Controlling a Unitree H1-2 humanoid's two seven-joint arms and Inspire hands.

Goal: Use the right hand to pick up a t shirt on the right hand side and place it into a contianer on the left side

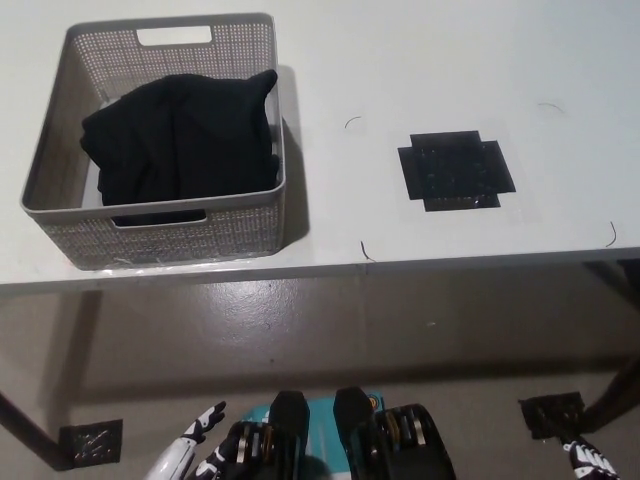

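Black t shirt (180,135) fills the basket (240,225), far from the right robot hand (590,460), grip unclear.

I can read no text, label, brand, number or sign anywhere in this view. The grey basket (150,215) has plain perforated walls with no print I can make out. The black shirt (180,140) inside it shows no logo or lettering. The black cross-shaped patch (455,170) on the white table (400,60) is unmarked as far as I can see, and the thin curved marks on the tabletop near it are just lines, not characters. The small dark plates on the floor (300,320) are too small for me to tell whether anything is written on them.
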